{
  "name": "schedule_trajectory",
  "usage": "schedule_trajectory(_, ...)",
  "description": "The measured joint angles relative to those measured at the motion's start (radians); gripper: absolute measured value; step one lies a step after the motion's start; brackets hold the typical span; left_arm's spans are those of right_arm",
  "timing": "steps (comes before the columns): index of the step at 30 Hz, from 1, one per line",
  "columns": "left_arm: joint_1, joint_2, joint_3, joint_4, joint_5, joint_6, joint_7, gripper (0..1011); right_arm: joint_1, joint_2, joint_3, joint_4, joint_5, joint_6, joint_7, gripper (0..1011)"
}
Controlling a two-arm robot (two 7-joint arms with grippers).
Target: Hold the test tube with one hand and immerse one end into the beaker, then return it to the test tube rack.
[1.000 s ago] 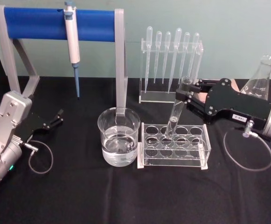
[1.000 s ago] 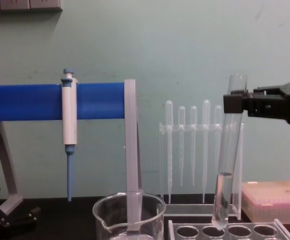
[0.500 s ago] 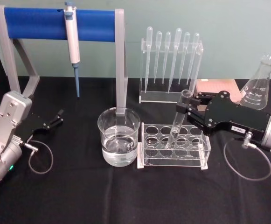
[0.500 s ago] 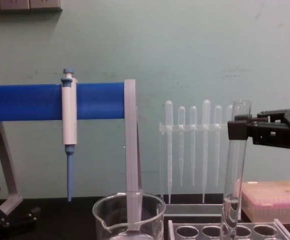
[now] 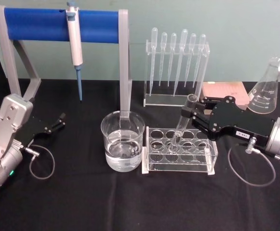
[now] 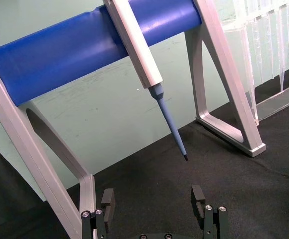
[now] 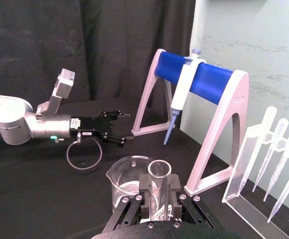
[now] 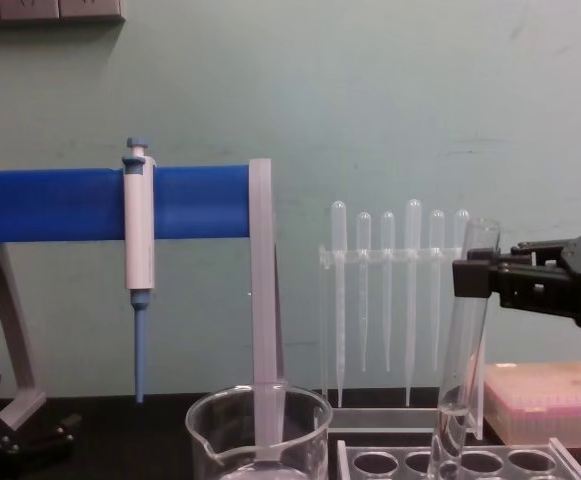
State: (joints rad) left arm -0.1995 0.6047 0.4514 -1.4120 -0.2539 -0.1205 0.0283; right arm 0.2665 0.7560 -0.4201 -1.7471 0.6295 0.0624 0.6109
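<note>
The test tube (image 5: 180,129) leans with its rounded end down in a middle-row hole of the clear rack (image 5: 178,155). My right gripper (image 5: 188,114) is shut on it just below the open rim, reaching in from the right. From the chest, the test tube (image 8: 460,370) holds a little liquid and tilts, with the right gripper (image 8: 468,277) clamped near its top. The right wrist view looks down at the tube's rim (image 7: 159,172) between the fingers. The beaker (image 5: 123,143), part full of clear liquid, stands left of the rack. My left gripper (image 5: 58,121) rests open at the far left.
A blue-barred stand (image 5: 58,24) carries a white-and-blue pipette (image 5: 74,41) at the back left. A rack of plastic pipettes (image 5: 176,67) stands behind the tube rack. A conical flask (image 5: 266,91) and a pink box (image 5: 225,90) sit at the back right.
The right gripper has come down with the test tube. The tube's lower end has gone from above the rack into one of its holes. The left arm stayed still.
</note>
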Motion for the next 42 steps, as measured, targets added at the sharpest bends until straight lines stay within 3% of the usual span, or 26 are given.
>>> schedule_trajectory(42,0.000,0.000,0.000,0.000,0.000,0.000,0.000,1000,0.005,-0.056,-0.032,0.092,-0.076,0.003,0.000,242)
